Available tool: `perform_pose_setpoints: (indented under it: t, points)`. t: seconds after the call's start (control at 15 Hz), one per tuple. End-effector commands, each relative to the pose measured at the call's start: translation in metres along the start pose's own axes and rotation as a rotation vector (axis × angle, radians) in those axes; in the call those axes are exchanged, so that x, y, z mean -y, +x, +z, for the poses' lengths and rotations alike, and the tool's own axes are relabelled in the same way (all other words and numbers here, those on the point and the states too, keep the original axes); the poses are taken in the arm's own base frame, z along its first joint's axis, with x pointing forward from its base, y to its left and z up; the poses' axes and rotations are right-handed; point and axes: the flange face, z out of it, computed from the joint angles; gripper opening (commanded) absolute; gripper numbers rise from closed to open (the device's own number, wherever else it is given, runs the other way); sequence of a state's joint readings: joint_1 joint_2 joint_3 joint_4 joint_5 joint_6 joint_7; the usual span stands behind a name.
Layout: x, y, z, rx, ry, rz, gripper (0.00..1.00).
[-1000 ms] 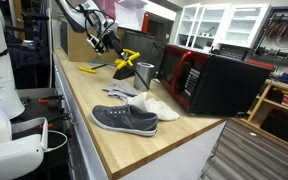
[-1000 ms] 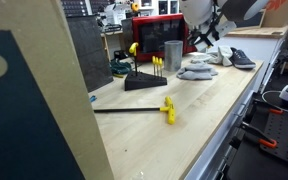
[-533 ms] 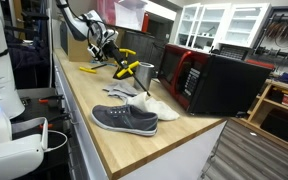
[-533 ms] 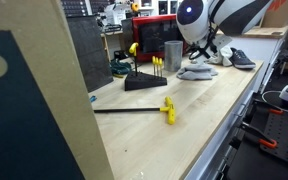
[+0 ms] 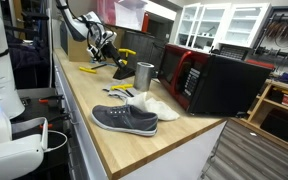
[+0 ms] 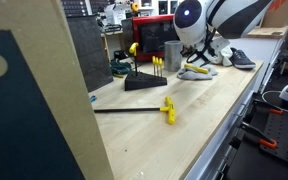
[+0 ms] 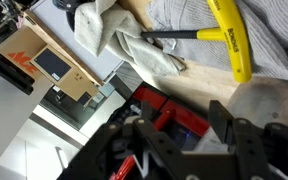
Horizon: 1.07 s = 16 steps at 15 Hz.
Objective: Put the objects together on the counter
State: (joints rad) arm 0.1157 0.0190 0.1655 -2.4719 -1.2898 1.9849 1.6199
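My gripper is open and empty; it shows in both exterior views. In the wrist view, a yellow T-handled tool with a black shaft lies on grey cloth, apart from my fingers. In an exterior view it shows as a yellow spot on the cloth pile, just below my gripper. Another yellow T-handled tool with a long black shaft lies alone on the wooden counter. A grey shoe lies near the white cloth.
A metal cup and a black wedge stand with yellow-handled tools sit between the lone T-handled tool and the cloths. A red and black microwave stands along the counter's back. A cardboard box blocks part of an exterior view.
A second ago the yellow T-handled tool hung from my shut gripper above the counter. Now it lies on the cloth pile and my jaws are open above it.
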Motion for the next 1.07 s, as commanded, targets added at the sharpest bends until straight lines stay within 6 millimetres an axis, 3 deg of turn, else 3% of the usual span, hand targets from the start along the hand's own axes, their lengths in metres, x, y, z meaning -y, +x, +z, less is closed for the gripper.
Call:
perform_pose_setpoints:
  t: [0.0,0.13,0.6,0.87,1.0]
  points:
    - [-0.014,0.014,-0.02,0.038,0.055,0.081,0.94]
    - [-0.028,0.026,-0.04,0.08,0.114,0.151,1.0]
    - [-0.09,0.085,-0.115,0.199,0.333,0.435,1.0]
    - [-0.105,0.11,-0.127,0.31,0.479,0.542,1.0]
    - [-0.101,0.118,-0.128,0.364,0.587,0.55,1.0]
